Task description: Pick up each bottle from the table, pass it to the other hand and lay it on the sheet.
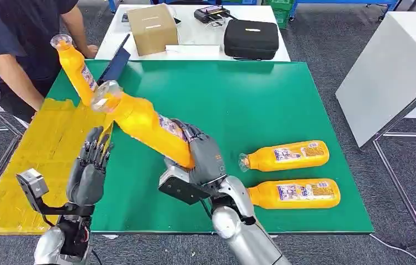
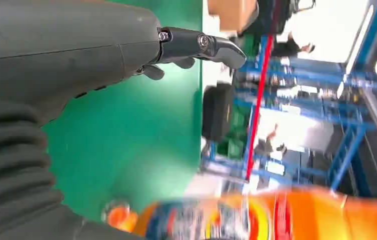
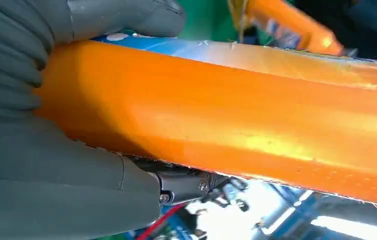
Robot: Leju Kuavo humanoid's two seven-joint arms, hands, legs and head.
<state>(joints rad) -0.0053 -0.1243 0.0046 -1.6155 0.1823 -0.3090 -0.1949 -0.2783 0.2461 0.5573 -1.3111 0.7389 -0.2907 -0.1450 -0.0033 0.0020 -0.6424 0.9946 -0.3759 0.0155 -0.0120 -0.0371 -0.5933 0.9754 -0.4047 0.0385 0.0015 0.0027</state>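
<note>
Right hand [image 1: 203, 157] has its fingers wrapped around the fat end of the orange bottle [image 1: 142, 121], which I'm holding tilted with the cap aimed up and left so the neck sticks out toward the other side for the pass. Left hand [image 1: 90, 165] is empty, fingers spread, waiting just beside it over the yellow sheet [image 1: 24, 182]. Two more bottles [image 1: 291, 174] lie on the green table [image 1: 250, 99]. Near a person [image 1: 12, 49] at the far edge another bottle [image 1: 76, 69] stands upright-ish, so I'm wary of bumping it.
</note>
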